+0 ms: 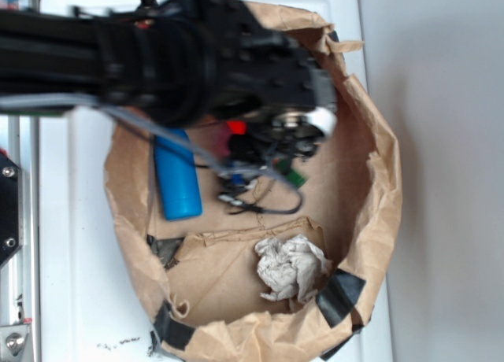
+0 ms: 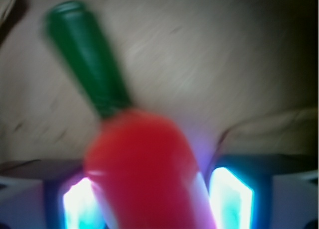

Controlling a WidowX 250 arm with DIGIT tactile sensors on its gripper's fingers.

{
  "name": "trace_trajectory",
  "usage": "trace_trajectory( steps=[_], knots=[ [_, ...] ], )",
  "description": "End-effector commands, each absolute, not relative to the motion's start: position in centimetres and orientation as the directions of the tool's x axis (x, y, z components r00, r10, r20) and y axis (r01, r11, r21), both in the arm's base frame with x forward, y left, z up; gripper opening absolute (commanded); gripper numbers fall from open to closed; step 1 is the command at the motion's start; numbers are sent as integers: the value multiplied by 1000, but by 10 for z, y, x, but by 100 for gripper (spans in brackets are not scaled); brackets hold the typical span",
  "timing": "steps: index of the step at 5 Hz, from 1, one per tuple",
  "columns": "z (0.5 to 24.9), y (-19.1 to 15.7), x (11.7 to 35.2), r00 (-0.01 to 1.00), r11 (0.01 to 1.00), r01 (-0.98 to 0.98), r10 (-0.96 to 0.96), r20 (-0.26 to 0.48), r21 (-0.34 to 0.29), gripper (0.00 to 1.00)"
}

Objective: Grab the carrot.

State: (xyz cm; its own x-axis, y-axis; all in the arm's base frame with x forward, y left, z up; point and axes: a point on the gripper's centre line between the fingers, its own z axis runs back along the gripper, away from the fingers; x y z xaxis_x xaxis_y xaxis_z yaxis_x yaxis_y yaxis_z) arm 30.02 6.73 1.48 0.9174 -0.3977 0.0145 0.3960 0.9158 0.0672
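Observation:
The carrot (image 2: 142,159) fills the wrist view, its orange-red body lying between the two glowing fingers (image 2: 230,194) and its dark green stem pointing up and to the left. My gripper (image 2: 154,189) is shut on the carrot, whose sides reach both pads; the view is blurred. In the exterior view the black arm hides most of the carrot (image 1: 236,127). Only a red patch and a bit of green stem show under the gripper (image 1: 264,153), inside the brown paper bag (image 1: 386,189).
A blue toy bottle (image 1: 177,181) lies on the bag's floor, left of the gripper. A crumpled grey-white wad (image 1: 290,267) sits toward the front. The bag's rolled paper walls ring the area, on a white surface (image 1: 71,220). Loose cables hang under the arm.

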Motion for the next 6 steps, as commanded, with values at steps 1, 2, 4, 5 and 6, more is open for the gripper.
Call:
trace_trajectory(
  steps=[1, 2, 4, 5, 6],
  knots=[
    [52, 68, 302, 915, 921, 386, -389, 106, 51, 0],
    [99, 61, 289, 922, 937, 344, -349, 169, 55, 0],
    [179, 50, 297, 963, 984, 176, -180, 200, 38, 0],
    [209, 42, 291, 971, 985, 166, -173, 167, 56, 0],
    [202, 45, 293, 975, 986, 163, -167, 144, 40, 0]
  ],
)
